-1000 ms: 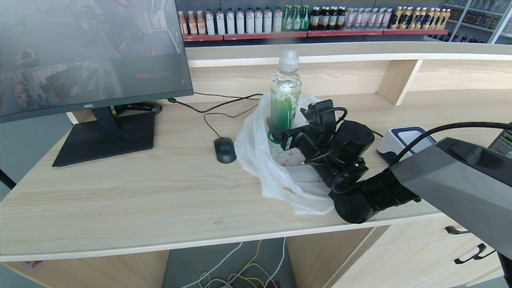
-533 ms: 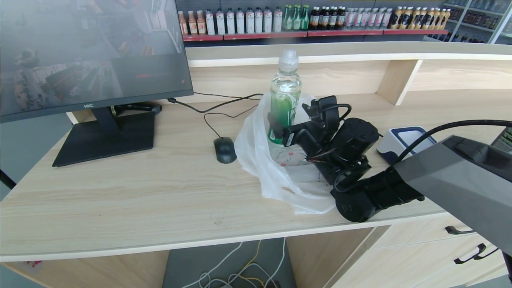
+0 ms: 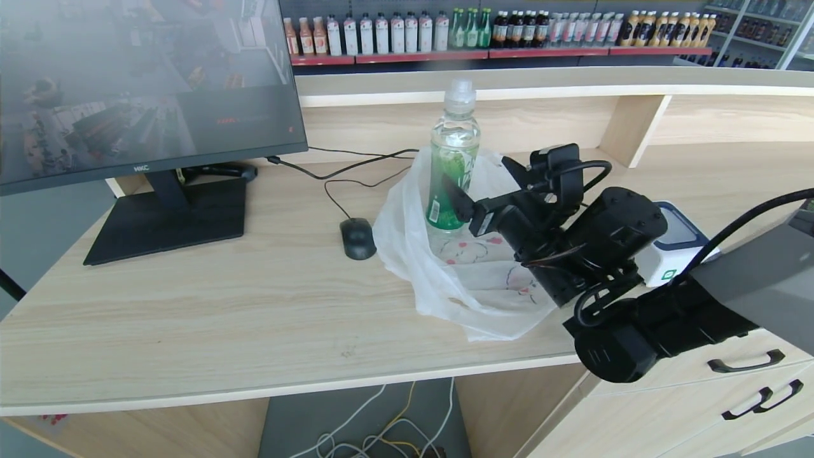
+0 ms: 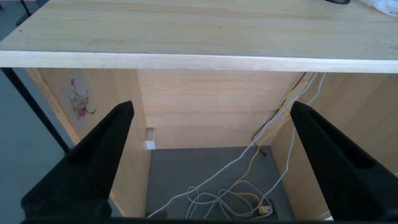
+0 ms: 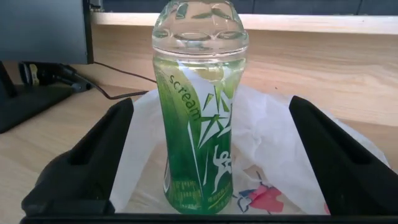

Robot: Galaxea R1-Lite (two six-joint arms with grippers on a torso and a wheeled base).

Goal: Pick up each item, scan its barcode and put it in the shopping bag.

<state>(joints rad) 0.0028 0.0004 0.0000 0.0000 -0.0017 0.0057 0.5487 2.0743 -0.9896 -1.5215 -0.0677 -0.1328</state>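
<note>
Head view: bottle (image 3: 453,159) stands upright with its base inside the mouth of the white shopping bag (image 3: 407,248). The bag is crumpled on the desk (image 3: 191,305), between the mouse (image 3: 357,238) and the barcode scanner (image 3: 677,245). The bottle is clear with a green label and the cap is on.

Right claw (image 3: 480,181) is just to the bottle's right, above the bag and level with the label. It's released, fingers spread wide, holding nothing. The near fingertip overlaps the lower label in this view, so I can't tell contact from here.

Right wrist view: the fingers (image 5: 93,155) sit one on each side of the bottle. White bag shows in the gap on both sides, so neither pad is on the bottle. The spread is far wider than the bottle body.

Left wrist view: left claw (image 4: 211,109) is also released and wide open, holding nothing. It sits low in front of the desk's front edge, facing the open space under it where loose cables (image 4: 230,186) lie on the floor.

Monitor (image 3: 140,83) is at the desk's far left, well apart from the bag.
</note>
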